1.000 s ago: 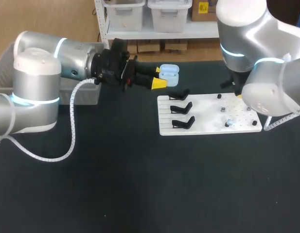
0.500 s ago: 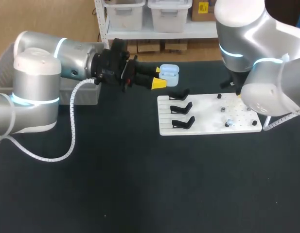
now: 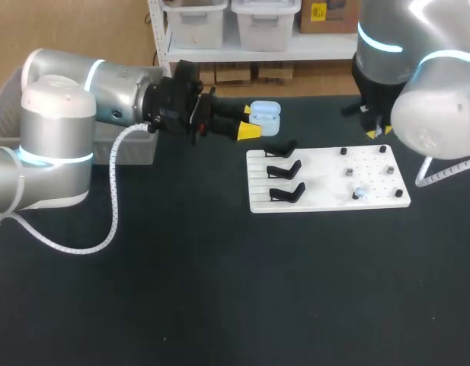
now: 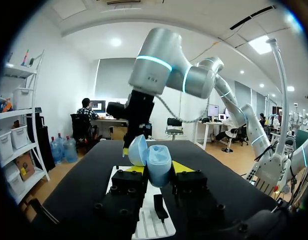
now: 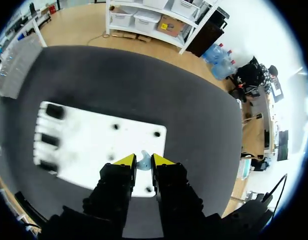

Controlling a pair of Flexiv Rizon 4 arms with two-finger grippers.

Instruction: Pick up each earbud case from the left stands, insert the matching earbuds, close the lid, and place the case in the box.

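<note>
Yellow-tipped right end effector (image 5: 144, 160) raised (gripping, apparently, earbud (image 5: 143, 158))

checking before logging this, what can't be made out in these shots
earbud case interior: left wrist view shows only its outer shell; head view too small.
right claw: head view, mostly hidden by its own arm.
box: head view, behind the left arm, cut by the edge.
bits on white board: too small.

Case (image 3: 265, 114) behind the board (image 3: 326, 200); stands (image 3: 284, 169) on its left, earbuds (image 3: 358, 192) right.
</note>
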